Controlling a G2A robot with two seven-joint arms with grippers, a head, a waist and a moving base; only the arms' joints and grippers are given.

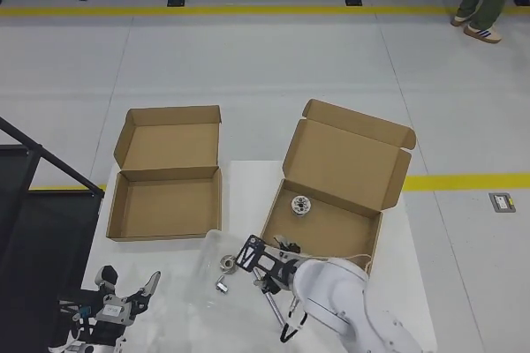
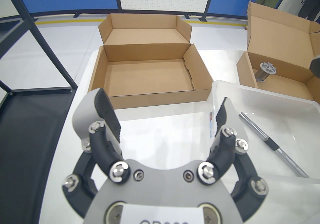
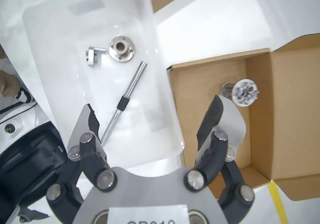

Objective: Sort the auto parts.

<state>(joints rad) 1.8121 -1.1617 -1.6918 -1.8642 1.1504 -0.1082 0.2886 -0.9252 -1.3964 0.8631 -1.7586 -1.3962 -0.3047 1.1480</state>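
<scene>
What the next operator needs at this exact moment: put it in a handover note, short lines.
Left gripper: jaws open, nothing held, over the table's near side, facing the left box.
Right gripper: jaws open, nothing held, above the clear tray where it meets the right box.
Tray holds a flanged hub, a small bracket and a rod.
Done: one toothed part sits in the right box.
Left: the three tray parts; the left box has taken none.
</scene>
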